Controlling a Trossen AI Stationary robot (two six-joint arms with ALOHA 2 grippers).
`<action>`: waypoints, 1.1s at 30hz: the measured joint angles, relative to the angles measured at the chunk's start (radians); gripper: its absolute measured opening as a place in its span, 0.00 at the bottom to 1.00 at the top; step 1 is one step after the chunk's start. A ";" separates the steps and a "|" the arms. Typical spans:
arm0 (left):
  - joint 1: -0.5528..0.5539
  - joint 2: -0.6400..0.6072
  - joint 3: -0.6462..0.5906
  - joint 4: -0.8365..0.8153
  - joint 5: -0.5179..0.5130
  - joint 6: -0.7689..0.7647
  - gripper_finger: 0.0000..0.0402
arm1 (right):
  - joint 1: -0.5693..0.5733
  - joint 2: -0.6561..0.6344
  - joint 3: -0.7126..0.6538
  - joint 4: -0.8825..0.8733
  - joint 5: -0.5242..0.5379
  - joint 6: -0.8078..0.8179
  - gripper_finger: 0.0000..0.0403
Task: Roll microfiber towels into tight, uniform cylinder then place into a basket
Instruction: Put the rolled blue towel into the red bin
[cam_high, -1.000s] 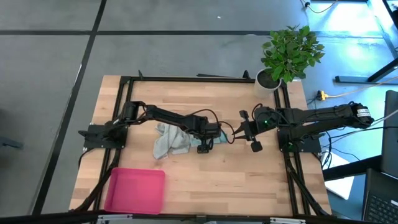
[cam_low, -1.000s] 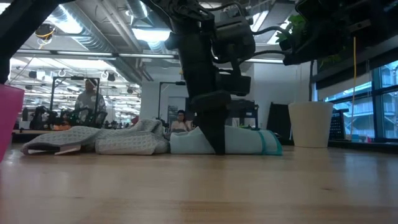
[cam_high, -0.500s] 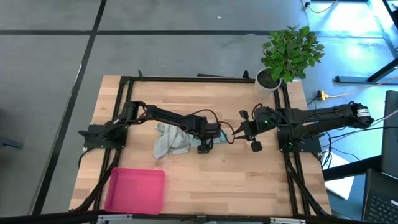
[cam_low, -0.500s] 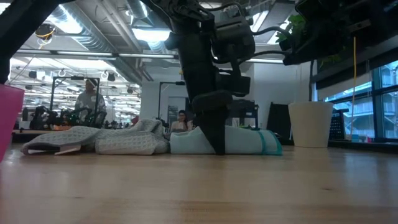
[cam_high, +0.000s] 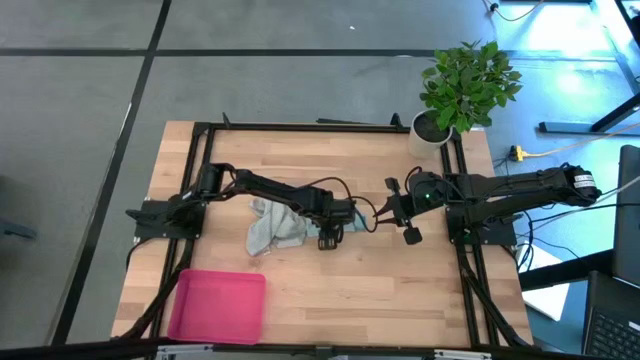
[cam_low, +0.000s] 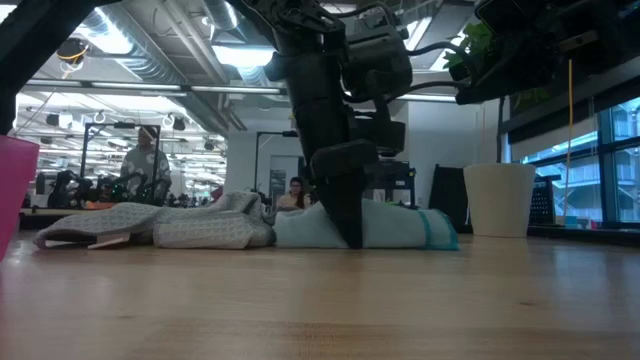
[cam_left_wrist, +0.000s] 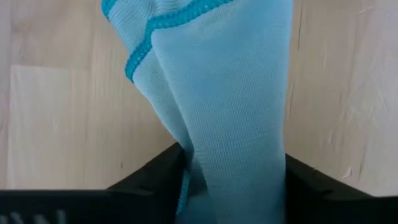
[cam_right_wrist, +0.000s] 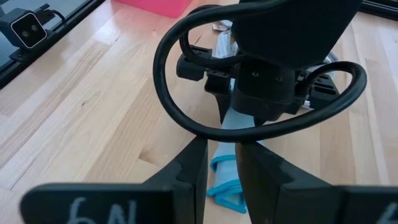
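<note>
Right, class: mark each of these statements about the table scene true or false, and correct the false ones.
1. The pink basket holds a rolled towel. False: nothing lies in it.
2. The left gripper has its jaws around the pale blue towel. True.
3. The grey towel lies on the table beside the blue one. True.
4. The right gripper is holding the grey towel. False: it hovers apart from both towels, holding nothing.
5. The potted plant stands in the middle of the table. False: it stands at a far corner.
</note>
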 joint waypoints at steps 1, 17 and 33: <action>0.000 0.000 0.000 0.001 -0.001 0.000 0.43 | 0.000 0.000 0.000 0.000 0.000 0.000 0.21; -0.010 -0.022 -0.002 -0.048 -0.022 0.033 0.05 | 0.000 0.000 0.001 0.001 0.001 0.000 0.21; -0.188 -0.218 -0.004 -0.376 -0.224 -0.172 0.06 | 0.000 0.000 0.003 0.017 0.002 0.000 0.21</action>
